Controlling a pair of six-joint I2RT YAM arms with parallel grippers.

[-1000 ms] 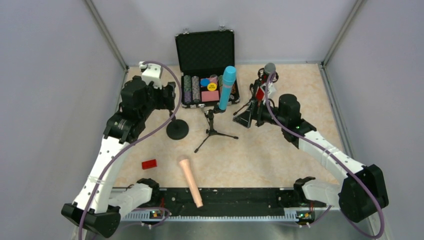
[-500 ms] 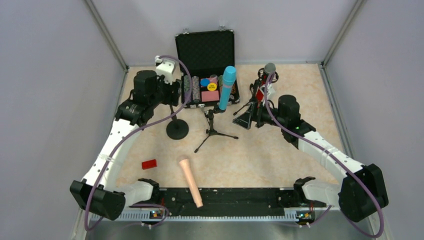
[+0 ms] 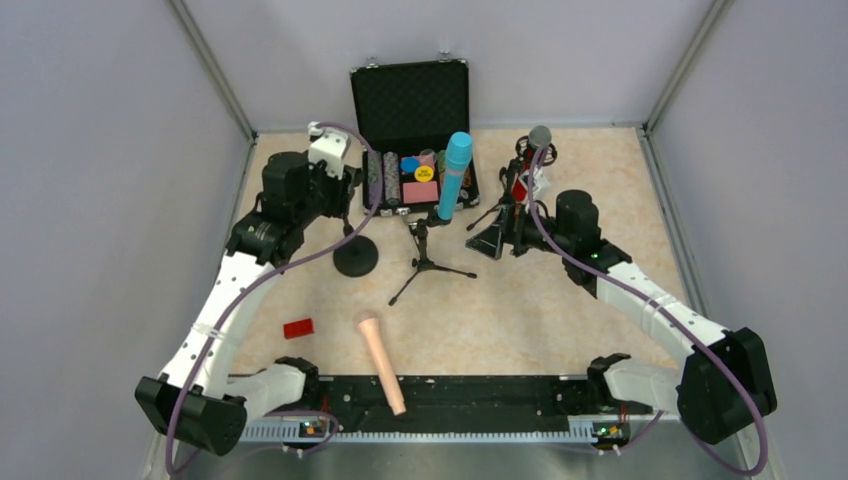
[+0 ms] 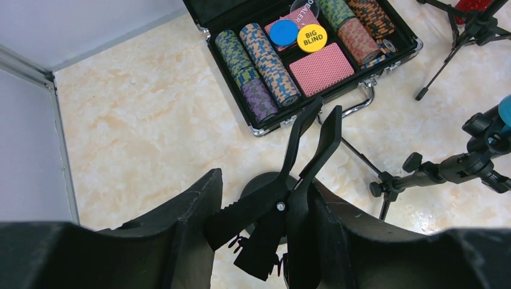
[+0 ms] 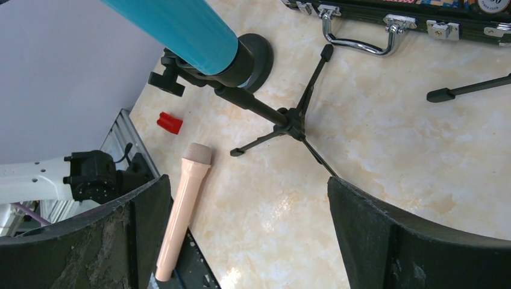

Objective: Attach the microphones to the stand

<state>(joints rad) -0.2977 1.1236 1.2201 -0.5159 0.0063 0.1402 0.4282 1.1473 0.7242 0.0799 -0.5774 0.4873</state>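
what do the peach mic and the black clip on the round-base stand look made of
The peach mic looks like matte plastic, with a darker tan head that looks like mesh. The black clip is matte plastic or coated metal; a coil spring seems to sit below its pivot.

The left arm (image 3: 225, 300) is being held reaching far forward, with the left gripper (image 4: 265, 195) being pressed from both sides onto the handles of a black spring clip (image 4: 313, 138). The right arm (image 3: 650, 300) is being held stretched forward and inward, with the right gripper (image 5: 248, 186) being held spread wide.
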